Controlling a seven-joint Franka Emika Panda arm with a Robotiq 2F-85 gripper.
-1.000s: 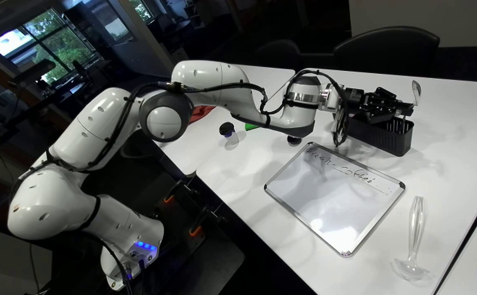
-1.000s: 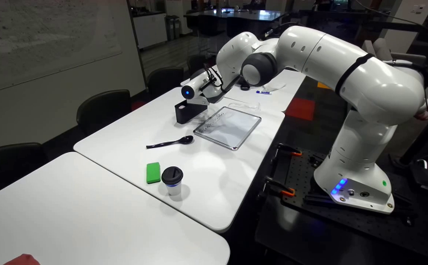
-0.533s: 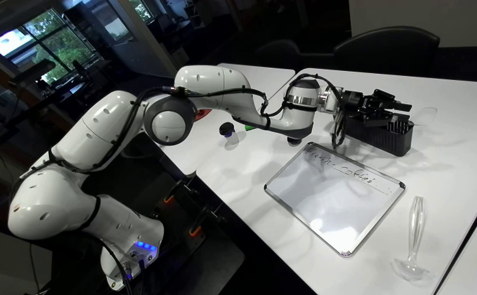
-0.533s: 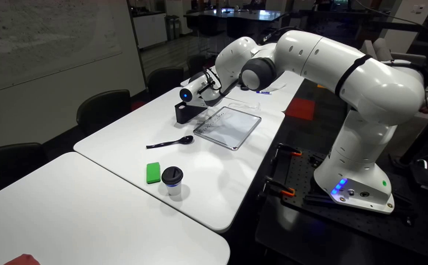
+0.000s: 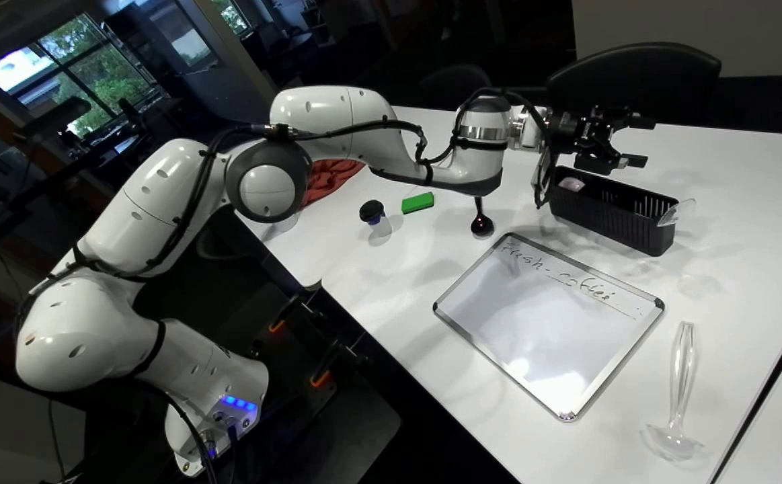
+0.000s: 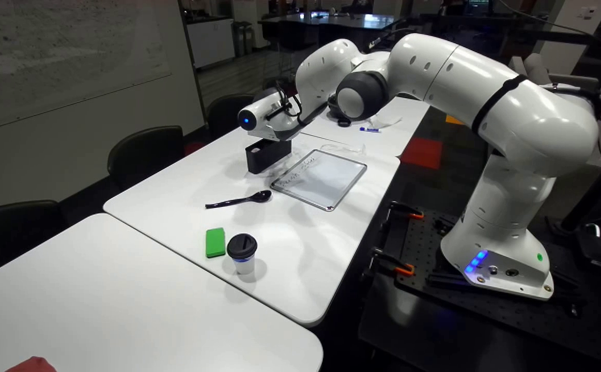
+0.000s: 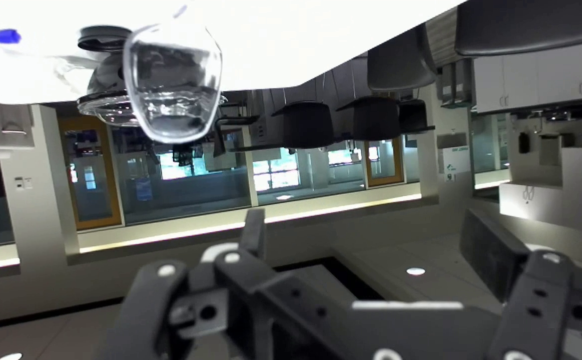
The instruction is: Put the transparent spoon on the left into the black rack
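Note:
The clear spoon (image 5: 678,212) leans at one end of the black rack (image 5: 622,225), its bowl jutting past the rim; its handle is hidden by the rack's wall. In the wrist view, which stands upside down, the spoon's bowl (image 7: 173,90) shows at the upper left, apart from the fingers. My gripper (image 5: 639,142) is above the rack with its jaws spread. Nothing lies between the fingertips of the gripper (image 7: 363,235) in the wrist view. The rack (image 6: 268,156) is partly under the wrist in an exterior view, where the spoon cannot be made out.
A framed whiteboard (image 5: 549,329) lies beside the rack, and a longer clear utensil (image 5: 680,376) near the table edge. A black spoon (image 6: 241,200), a green block (image 6: 215,242) and a lidded cup (image 6: 243,253) are on the same table. A pinkish thing (image 5: 571,183) sits inside the rack.
The gripper, earlier shut on the spoon, has opened and let it go, then risen and drawn back. The spoon's bowl has dropped and tipped over the rack's end.

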